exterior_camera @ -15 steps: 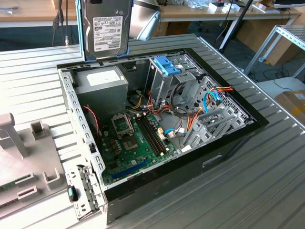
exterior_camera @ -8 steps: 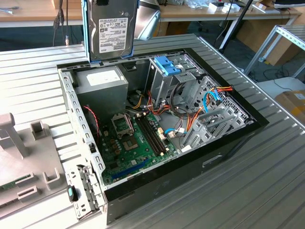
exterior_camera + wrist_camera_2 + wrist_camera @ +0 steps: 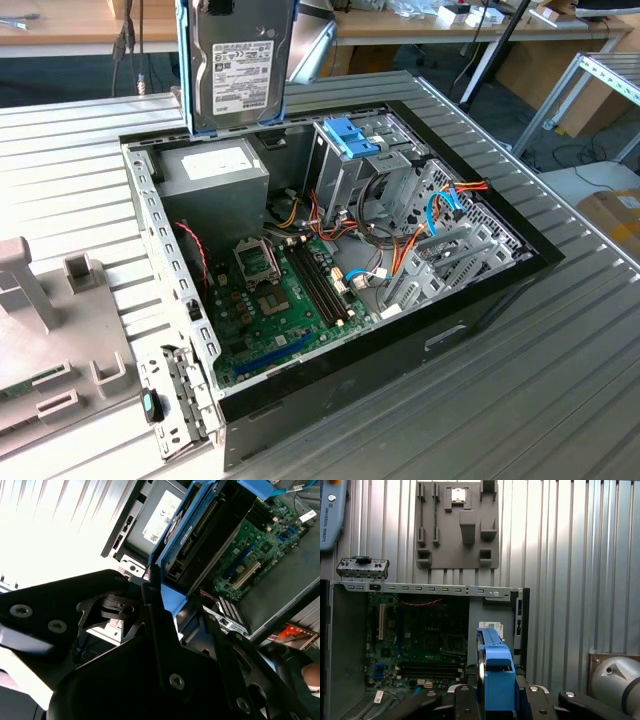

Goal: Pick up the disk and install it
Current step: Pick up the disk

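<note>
Grey metal disk (image 3: 235,65), blue plastic rail (image 3: 497,677), clamped btwn fingers (image 3: 464,702), above open PC case (image 3: 330,375)

Open black metal computer case (image 3: 150,230) on the ribbed metal worktop (image 3: 560,380), with the grey rectangular disk in a blue plastic carrier (image 3: 238,65) above it.
Gripped on edge in the black tool (image 3: 499,695), the disk hangs over the boxy metal power supply (image 3: 215,170). The green motherboard (image 3: 285,300) lies on the case floor beside that. The metal drive cage (image 3: 330,175) is toward the exterior view's right, and a grey moulded fixture plate (image 3: 40,340) lies outside the case at that view's left.
</note>
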